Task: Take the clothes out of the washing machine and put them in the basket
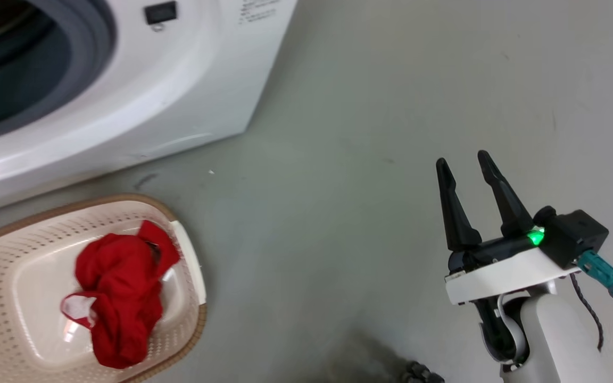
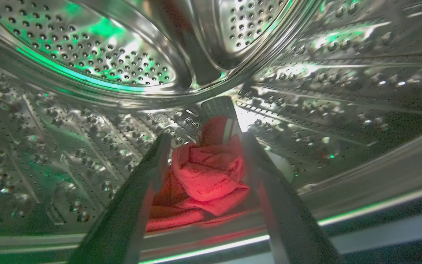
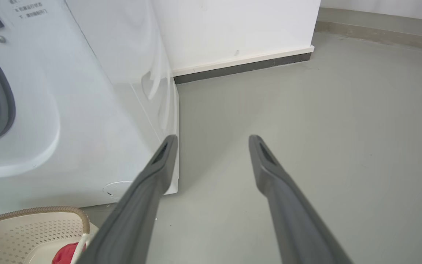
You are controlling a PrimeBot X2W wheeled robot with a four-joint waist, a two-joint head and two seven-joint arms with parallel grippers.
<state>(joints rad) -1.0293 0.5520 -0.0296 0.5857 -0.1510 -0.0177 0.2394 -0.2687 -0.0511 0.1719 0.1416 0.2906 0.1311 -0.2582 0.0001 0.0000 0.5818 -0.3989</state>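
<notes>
The white washing machine [image 1: 141,96] stands at the upper left of the head view, its grey-rimmed porthole [image 1: 80,58] open. In front of it on the floor is the cream basket [image 1: 184,255] with a red garment [image 1: 120,295] heaped inside. My left gripper [image 2: 205,137] is inside the steel drum [image 2: 86,55], open, its fingers on either side of a bunched red garment [image 2: 207,172] lying on the drum floor. My right gripper [image 1: 463,159] hovers open and empty over bare floor to the right of the machine. The right wrist view catches the basket [image 3: 28,223] and the machine [image 3: 86,110].
Grey floor [image 1: 370,106] stretches to the right of the machine. A white wall with a dark skirting board [image 3: 240,66] runs behind it. A dark part of my base [image 1: 418,372] sits at the bottom edge.
</notes>
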